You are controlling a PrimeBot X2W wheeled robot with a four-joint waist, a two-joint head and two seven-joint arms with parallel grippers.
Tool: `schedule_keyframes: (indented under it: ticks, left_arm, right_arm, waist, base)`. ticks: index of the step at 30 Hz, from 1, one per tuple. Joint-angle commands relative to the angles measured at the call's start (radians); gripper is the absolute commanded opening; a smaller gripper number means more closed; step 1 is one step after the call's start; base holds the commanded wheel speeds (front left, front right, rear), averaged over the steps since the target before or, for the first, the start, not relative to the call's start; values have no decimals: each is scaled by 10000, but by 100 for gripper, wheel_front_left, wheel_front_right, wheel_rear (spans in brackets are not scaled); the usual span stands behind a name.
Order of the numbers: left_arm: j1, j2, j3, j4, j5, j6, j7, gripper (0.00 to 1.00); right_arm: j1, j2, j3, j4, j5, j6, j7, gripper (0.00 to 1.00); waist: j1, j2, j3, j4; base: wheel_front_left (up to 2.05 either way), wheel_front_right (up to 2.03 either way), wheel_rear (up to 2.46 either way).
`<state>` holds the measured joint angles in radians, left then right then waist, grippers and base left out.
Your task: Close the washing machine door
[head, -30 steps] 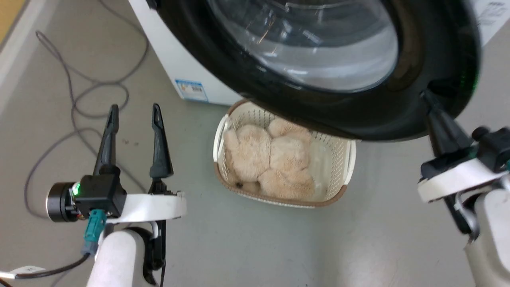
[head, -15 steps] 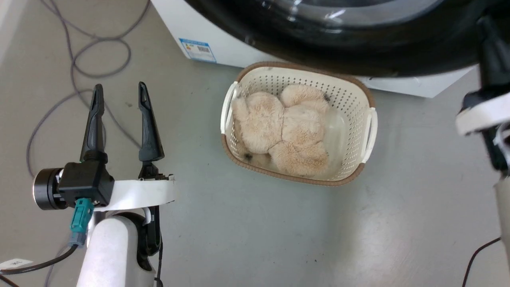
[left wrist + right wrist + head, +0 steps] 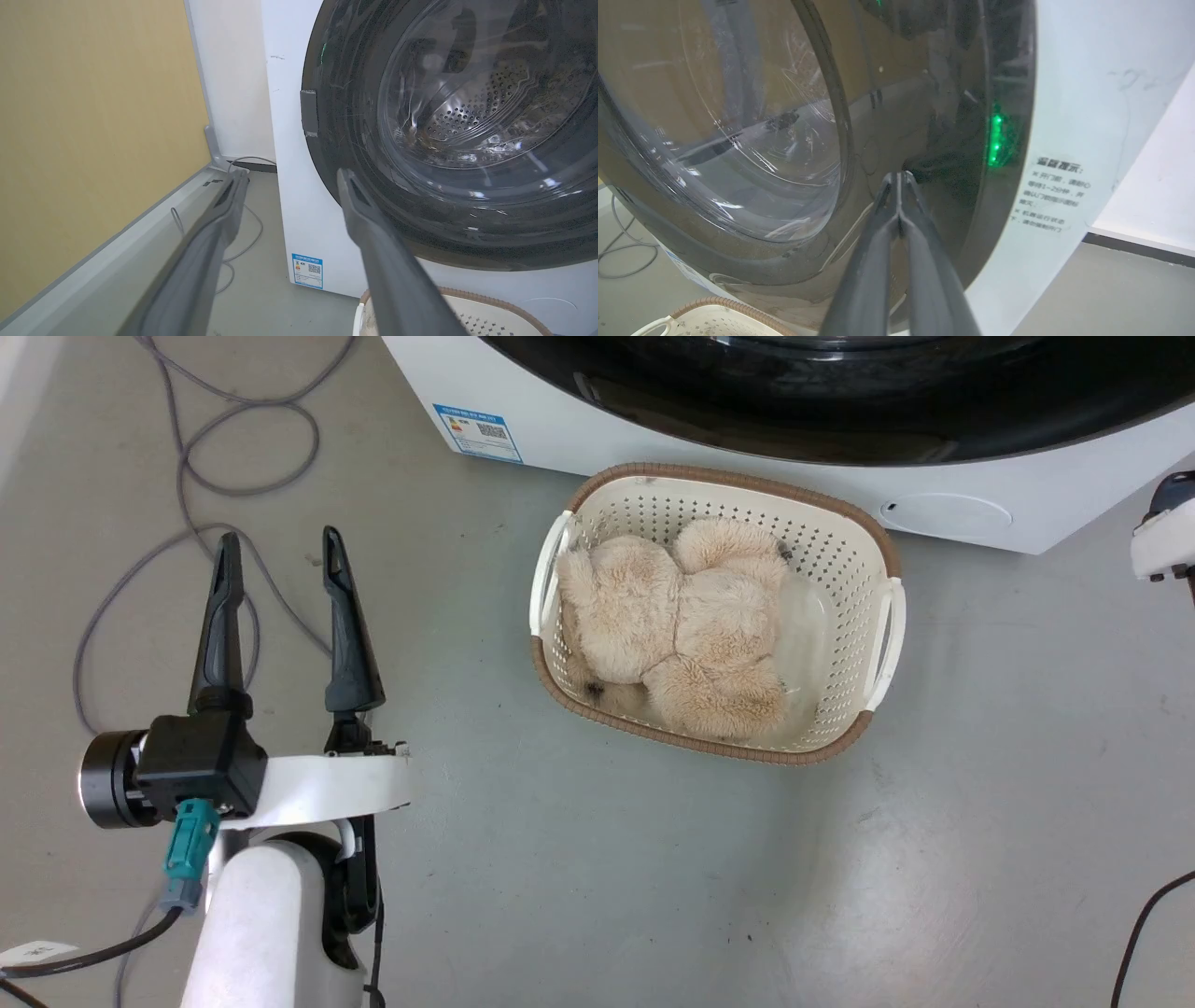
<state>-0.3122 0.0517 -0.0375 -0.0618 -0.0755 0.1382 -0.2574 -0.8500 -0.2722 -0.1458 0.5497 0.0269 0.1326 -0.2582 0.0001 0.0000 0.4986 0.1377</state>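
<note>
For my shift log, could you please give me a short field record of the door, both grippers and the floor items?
door: washing machine door lies flush against the washing machine front; latching not visible
right gripper: shut, tips at the door's black rim; contact unclear
left gripper: open, empty, above the floor
basket: on the floor before the machine, plush toy inside
cable: looped on the floor

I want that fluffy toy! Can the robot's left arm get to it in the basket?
Probably yes. The left gripper is open, the basket has no lid, and just floor lies between it and the fluffy toy.
</note>
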Motion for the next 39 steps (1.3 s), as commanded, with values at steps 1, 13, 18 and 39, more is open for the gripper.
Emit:
schedule_keyframes:
  ticks: [1,13,18,39]
  left_arm:
    - [-173,-11,27,8,-84,43,-43,100]
    - [201,-13,293,263,85,11,-43,100]
    - [590,-12,464,433,238,-71,-43,100]
    - [2508,21,609,1049,534,-268,-44,100]
  right_arm:
    - [-252,-15,-161,60,-49,-19,-36,0]
    - [368,519,-336,-743,-220,-19,-36,0]
    - [1264,893,-472,-2461,-133,-19,-36,0]
    - [5513,1909,630,-4294,922,-19,-36,100]
  waist:
    - [-1,0,4,-4]
    - [-1,0,-858,-465]
    - [-1,0,-1629,-840]
    - [-1,0,-4401,-2014]
  base:
    - [0,0,0]
    - [0,0,0]
    - [0,0,0]
    - [0,0,0]
